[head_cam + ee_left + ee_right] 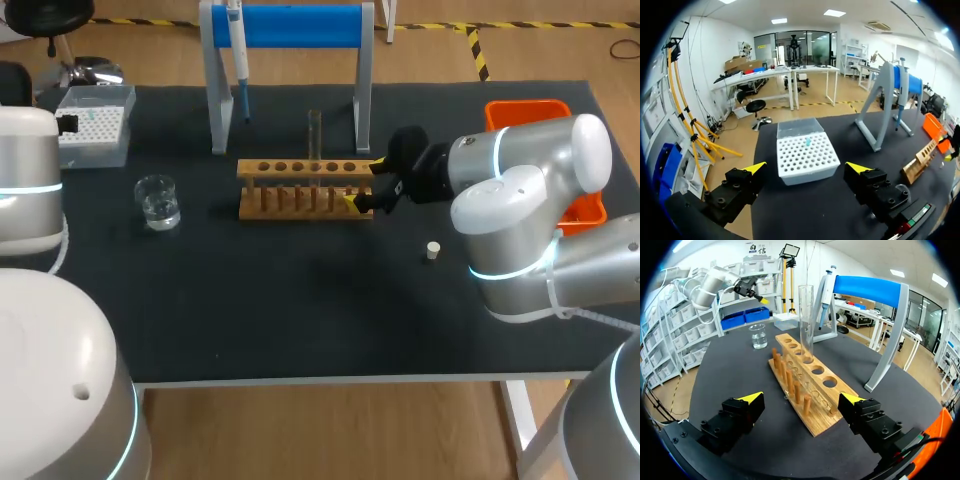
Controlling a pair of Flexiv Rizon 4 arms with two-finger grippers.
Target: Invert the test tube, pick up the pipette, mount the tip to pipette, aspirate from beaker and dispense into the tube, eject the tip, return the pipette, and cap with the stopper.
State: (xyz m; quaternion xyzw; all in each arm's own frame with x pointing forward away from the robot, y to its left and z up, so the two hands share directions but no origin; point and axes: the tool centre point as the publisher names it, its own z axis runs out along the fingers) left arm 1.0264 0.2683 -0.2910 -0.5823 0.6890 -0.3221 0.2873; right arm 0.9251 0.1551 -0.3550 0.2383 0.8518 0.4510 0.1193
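The black table (300,320) carries everything. At its back edge stands the biggest thing, a white stand with a blue bar (290,25). The pipette (240,60) hangs from the stand's left side, tip end down.

My right arm comes in from the right. The right gripper (365,182) is at the right end of the wooden rack (300,190). In the right wrist view its fingers are spread wide (801,399). The near end of the rack lies between them, and I see no touch there.

An orange bin (527,112) sits at the back right, partly hidden by this arm.

The tip box (92,125), white with a clear lid, is at the back left. The left gripper (806,167) hangs over that corner with fingers released, and the box is ahead of them.

The beaker (158,202), holding clear liquid, stands left of the rack and apart from it.

The test tube (314,135) is clear glass. It stands upright in one of the rack's middle holes, with its open mouth up.

The small pale stopper (432,250) lies alone on the table in front of the right gripper.
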